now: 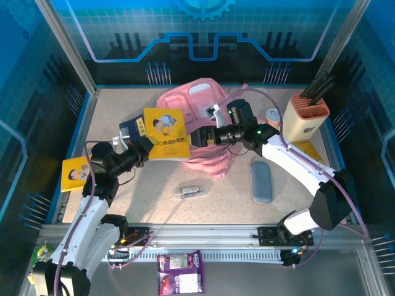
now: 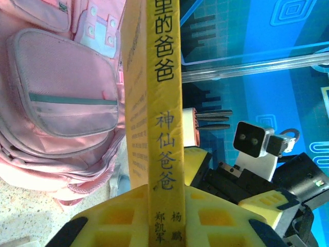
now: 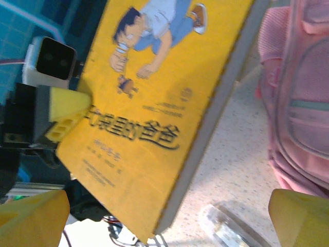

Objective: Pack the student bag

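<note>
Left gripper (image 2: pixel 164 208) is clenched on the spine end of the yellow book (image 1: pixel 165 131), holding it up off the table, probably to feed it into the student bag (image 1: pixel 192 102). Right gripper (image 3: pixel 164 226) is spread wide and empty, facing the book's cover, likely ready to steady it. The bag lies on the table just behind the book, beside both grippers and in neither pair of jaws.
</note>
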### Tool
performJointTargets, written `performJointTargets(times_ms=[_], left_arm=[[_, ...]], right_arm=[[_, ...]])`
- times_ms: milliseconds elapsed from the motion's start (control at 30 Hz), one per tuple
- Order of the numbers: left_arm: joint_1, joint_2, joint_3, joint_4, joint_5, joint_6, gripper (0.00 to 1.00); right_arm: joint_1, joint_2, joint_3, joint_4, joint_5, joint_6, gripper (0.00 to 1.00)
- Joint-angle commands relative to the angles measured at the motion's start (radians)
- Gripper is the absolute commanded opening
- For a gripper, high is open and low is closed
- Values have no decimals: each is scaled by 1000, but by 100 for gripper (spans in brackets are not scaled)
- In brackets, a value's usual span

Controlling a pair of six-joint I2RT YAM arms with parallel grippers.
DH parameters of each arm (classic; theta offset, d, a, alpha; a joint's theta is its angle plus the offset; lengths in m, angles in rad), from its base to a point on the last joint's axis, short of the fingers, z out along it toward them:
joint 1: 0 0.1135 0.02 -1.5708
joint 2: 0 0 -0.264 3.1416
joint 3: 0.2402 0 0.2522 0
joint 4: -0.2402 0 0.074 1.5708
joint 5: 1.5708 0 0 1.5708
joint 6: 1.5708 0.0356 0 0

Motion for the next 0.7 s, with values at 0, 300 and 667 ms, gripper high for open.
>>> performJointTargets(times_ms=[0,300,667], left_arm=[[-28,8,48,160,-21,-10,0],[-131,101,135,282,-62,-53,0],[-228,197,175,303,-137,-12,0]], right_arm=[[-16,-34,-72,33,29,24,100],[-32,-92,-224,395,-124,359,99],[-19,3,-208,772,-247,660,100]])
